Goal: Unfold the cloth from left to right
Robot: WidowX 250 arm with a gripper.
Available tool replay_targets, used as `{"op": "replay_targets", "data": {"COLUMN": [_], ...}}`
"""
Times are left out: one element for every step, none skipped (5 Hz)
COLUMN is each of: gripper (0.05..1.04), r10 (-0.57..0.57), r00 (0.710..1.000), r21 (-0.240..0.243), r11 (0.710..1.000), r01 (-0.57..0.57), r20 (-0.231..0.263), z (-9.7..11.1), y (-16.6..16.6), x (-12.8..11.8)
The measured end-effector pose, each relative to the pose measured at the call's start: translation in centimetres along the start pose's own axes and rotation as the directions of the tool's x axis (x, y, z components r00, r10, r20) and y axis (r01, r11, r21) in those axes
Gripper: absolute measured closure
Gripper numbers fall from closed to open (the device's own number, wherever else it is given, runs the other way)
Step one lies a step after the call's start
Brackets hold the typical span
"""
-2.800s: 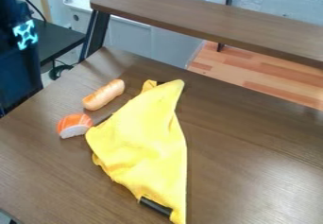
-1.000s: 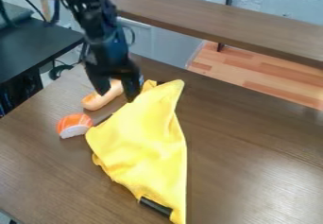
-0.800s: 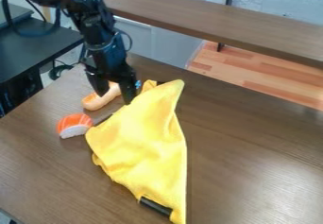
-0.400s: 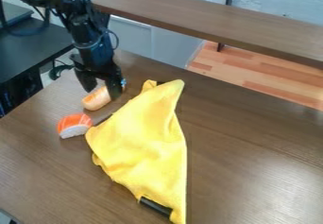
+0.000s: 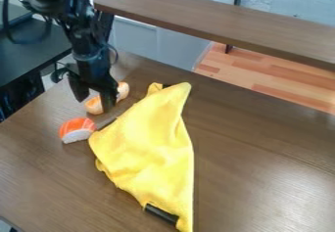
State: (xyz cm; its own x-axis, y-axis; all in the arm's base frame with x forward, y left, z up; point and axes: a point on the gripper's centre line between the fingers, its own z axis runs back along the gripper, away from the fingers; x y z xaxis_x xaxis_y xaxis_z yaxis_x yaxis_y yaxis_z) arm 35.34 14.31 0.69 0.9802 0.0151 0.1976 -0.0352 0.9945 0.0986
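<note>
The black gripper (image 5: 94,104) hangs open at the upper left of the table, over the bread-like roll and left of the cloth's top end. Its fingers stand apart, and one of them hides the middle of the roll. The yellow cloth (image 5: 147,150) lies folded in a long, roughly triangular shape, its narrow top at the upper middle and its lower tip near the bottom edge of the view. Gripper and cloth are apart. A dark object shows from under the cloth near its lower tip, and dark bits show at its upper and left edges.
The orange-and-white sushi piece (image 5: 77,129) lies beside the cloth's left corner. Behind it is the roll (image 5: 122,91), partly covered by the gripper. A raised brown shelf (image 5: 216,23) runs along the table's far side. The brown table (image 5: 262,152) extends to the right.
The arm came in from the upper left to the cloth's upper left edge, then moved left and is now over the roll. Cloth, roll and sushi piece have not moved.
</note>
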Motion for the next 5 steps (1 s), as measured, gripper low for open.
{"op": "replay_targets", "data": {"gripper": [0.082, 0.083, 0.082, 0.083, 0.137], "r10": [-0.037, -0.054, -0.064, -0.069, -0.056], "r00": [0.999, 0.998, 0.997, 0.997, 0.996], "r21": [0.056, 0.093, 0.117, 0.124, 0.130], "r11": [0.998, 0.994, 0.991, 0.989, 0.989], "r01": [0.037, 0.056, 0.068, 0.074, 0.064], "r20": [-0.002, -0.017, -0.037, -0.047, -0.065], "z": [-0.9, -1.9, -2.9, -3.2, -3.6], "y": [-0.8, -1.3, -1.7, -2.1, -2.0], "x": [0.5, 0.3, -0.1, -0.2, -0.4]}}
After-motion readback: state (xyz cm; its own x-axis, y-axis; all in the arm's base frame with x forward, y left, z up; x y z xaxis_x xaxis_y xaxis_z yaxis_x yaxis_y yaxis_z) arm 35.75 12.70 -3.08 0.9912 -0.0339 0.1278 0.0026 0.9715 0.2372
